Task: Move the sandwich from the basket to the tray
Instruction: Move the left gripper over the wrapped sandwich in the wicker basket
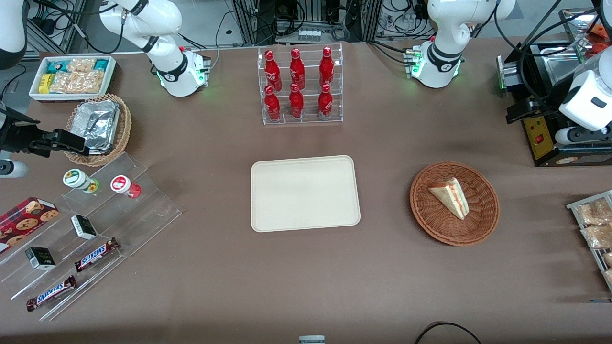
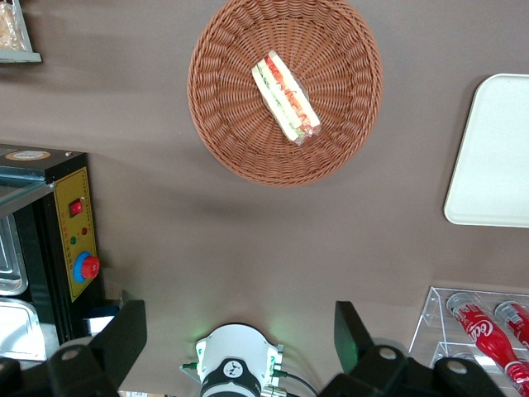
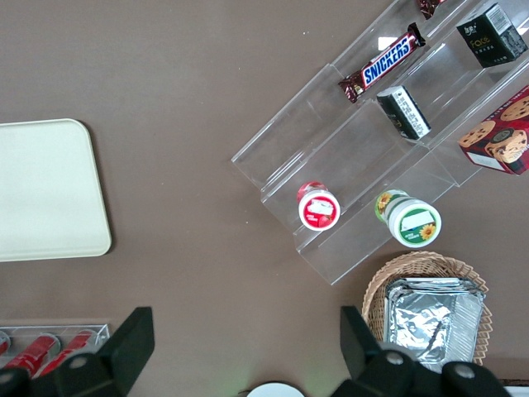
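The sandwich (image 1: 449,196) (image 2: 285,98) is a pale wedge with red and green filling, and it lies in the round reddish-brown basket (image 1: 430,224) (image 2: 223,132). The cream tray (image 1: 304,193) (image 2: 496,157) lies flat at the table's middle with nothing on it, beside the basket toward the parked arm's end. My gripper (image 1: 514,114) (image 2: 240,318) hangs open and holds nothing. It is high over the table, farther from the front camera than the basket, next to a black machine.
A black machine (image 1: 550,138) (image 2: 70,240) with a red button stands at the working arm's end. An acrylic rack of red bottles (image 1: 301,86) (image 2: 488,327) stands farther from the front camera than the tray. Snack packets (image 1: 595,224) lie nearer, at the table's edge.
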Robot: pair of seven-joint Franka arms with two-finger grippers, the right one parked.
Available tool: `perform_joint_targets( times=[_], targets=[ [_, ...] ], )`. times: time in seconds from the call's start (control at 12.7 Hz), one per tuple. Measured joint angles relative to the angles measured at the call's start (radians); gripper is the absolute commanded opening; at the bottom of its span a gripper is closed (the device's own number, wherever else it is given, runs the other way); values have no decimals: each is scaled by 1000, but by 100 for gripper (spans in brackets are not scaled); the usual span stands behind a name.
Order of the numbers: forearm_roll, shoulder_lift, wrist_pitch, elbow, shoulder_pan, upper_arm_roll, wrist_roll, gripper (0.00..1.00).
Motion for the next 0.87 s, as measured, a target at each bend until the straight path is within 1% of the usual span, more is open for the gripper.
perform_joint_targets(
  times=[0.47,0.87],
  targets=[
    [-3,10,7,-10,-6,-5,0,100],
    [-2,70,150,-89,-7,-7,0,100]
  ],
)
